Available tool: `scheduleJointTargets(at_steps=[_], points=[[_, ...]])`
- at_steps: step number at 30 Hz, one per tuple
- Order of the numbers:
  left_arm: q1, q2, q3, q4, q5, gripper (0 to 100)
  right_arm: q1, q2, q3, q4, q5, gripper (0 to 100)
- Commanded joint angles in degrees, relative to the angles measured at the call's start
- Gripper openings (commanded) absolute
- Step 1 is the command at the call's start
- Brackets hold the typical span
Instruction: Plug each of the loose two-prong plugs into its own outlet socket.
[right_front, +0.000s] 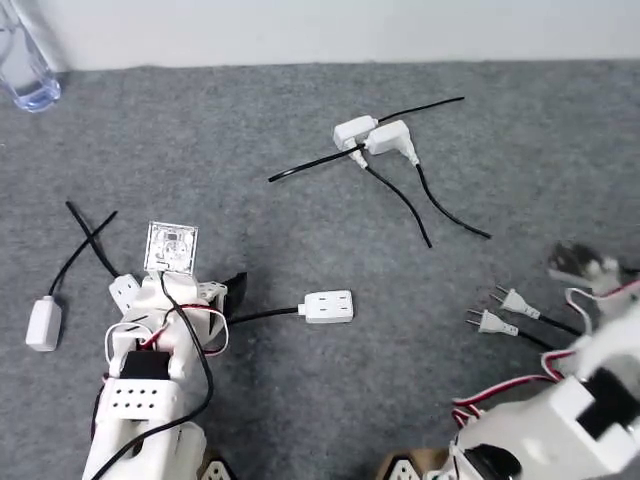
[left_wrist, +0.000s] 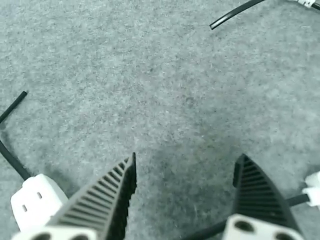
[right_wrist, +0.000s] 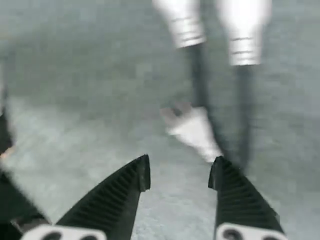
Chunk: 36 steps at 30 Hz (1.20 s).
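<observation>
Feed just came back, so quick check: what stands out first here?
Two loose plugs lie side by side at the right of the grey mat, with the part-open right gripper over a third. A white socket lies mid-table beside the left arm, and what looks like a joined plug and socket sits farther back.
</observation>
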Motion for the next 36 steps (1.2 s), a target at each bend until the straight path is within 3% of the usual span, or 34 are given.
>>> scheduleJointTargets(at_steps=[1, 6, 18, 26, 36], points=[[1.14, -0.44, -0.22, -1.58, -1.76, 30, 3.56, -0.13, -3.43, 6.11, 16.18, 18.6], [1.41, -0.44, 0.22, -1.41, -2.73, 30, 5.23, 1.45, -3.34, 6.73, 26.11, 18.6], [1.49, -0.44, 0.13, -1.76, -2.81, 30, 0.48, 10.33, -3.87, -6.73, 25.41, 18.6], [1.58, -0.44, 0.13, -1.76, -2.81, 30, -0.13, 9.89, -12.66, 1.01, 25.67, 18.6], [1.67, -0.44, 0.13, -1.76, -2.81, 30, -1.98, 21.76, -13.01, -3.12, 25.32, 18.6]])
